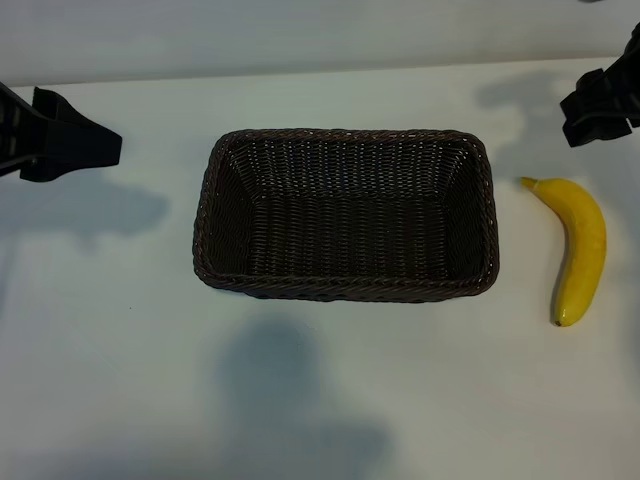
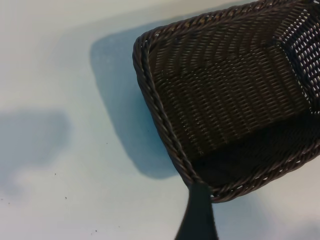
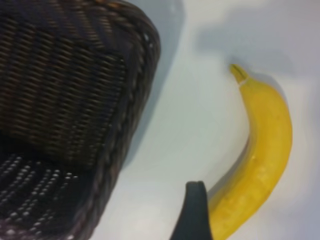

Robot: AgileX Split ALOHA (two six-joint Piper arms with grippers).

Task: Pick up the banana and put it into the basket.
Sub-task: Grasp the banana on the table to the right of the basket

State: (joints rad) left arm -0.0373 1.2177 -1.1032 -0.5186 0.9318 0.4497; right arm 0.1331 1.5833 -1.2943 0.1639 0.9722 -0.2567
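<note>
Your banana (image 1: 580, 245) flat on the table (image 1: 320, 400) just right of the basket (image 1: 345, 215), right gripper (image 1: 598, 105) above it, spread wide, holding nothing, left gripper (image 1: 70, 145) off at basket's left, wide too.

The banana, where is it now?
In the exterior view, the banana lies on the table right of the basket, apart from it, below the right gripper.

A plain white table (image 1: 120, 330) carries soft grey shadows, a basket and a banana.
</note>
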